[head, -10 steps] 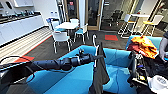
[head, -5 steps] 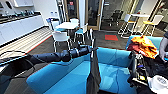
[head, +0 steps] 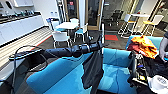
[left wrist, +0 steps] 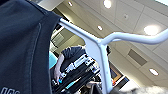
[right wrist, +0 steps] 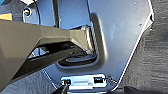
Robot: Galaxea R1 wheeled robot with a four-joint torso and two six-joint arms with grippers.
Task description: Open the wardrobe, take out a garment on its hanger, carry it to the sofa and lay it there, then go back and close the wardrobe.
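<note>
My L arm reaches across from the left, L gripper (head: 100,42) clamped on the hanger (left wrist: 100,50), holding it up over the sofa (head: 62,72). Garment (head: 92,68) hangs off it, draped down above the blue seat, near the mid cushion. Wrist cam: white hanger neck + dark fabric close up. Orange clothes (head: 143,45) on sofa's right end. Person's hand (head: 162,48) far right. R gripper: can't tell its state.
</note>
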